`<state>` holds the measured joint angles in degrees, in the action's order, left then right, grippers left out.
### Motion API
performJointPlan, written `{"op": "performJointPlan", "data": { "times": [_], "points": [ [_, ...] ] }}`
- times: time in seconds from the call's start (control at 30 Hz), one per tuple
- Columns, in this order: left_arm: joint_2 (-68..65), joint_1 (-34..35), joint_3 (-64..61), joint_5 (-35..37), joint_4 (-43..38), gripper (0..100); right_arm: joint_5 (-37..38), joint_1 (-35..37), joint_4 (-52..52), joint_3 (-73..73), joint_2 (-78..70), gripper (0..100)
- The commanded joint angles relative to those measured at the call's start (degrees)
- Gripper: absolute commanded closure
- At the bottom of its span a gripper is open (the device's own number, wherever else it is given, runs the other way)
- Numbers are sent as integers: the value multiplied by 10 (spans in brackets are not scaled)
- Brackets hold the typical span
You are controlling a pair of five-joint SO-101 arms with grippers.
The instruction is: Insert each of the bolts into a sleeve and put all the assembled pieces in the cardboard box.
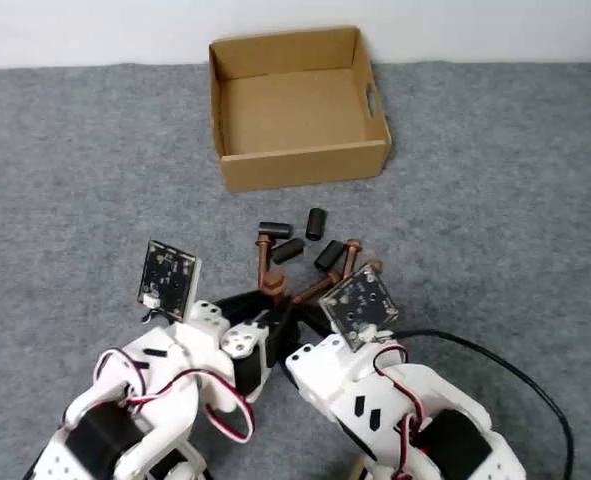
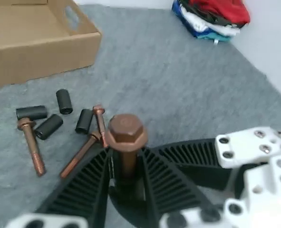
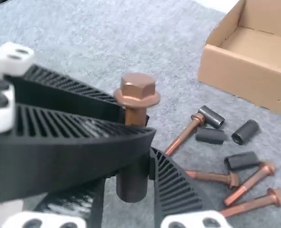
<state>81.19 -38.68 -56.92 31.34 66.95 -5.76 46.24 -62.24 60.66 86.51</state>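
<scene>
— Copper bolt [image 2: 125,135] stands upright, head up, pinched in the left claw [image 2: 126,159], well apart from the box [image 1: 305,165].
— And the right claw [image 3: 130,178] pinches the sleeve [image 3: 130,187] straight below it, same axis.

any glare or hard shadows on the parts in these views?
High view: flat, even light, only faint shadows by the cardboard box. Left wrist view: soft sheen on the head of the held bolt, no glare. Right wrist view: same sheen; the sleeve below it sits in shade between the jaws.
</scene>
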Motion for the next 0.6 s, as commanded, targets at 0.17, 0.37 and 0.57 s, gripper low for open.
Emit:
{"op": "performJointPlan", "data": {
  "times": [0.17,0.37,0.57],
  "points": [
    [-2,-9,27,-33,61,957,33,-7,20,-15,5,990],
    [-5,-4,29,-104,136,613,41,-9,20,-16,7,990],
    [-5,-4,94,-103,181,611,37,-18,16,-14,2,990]
  ]
}}
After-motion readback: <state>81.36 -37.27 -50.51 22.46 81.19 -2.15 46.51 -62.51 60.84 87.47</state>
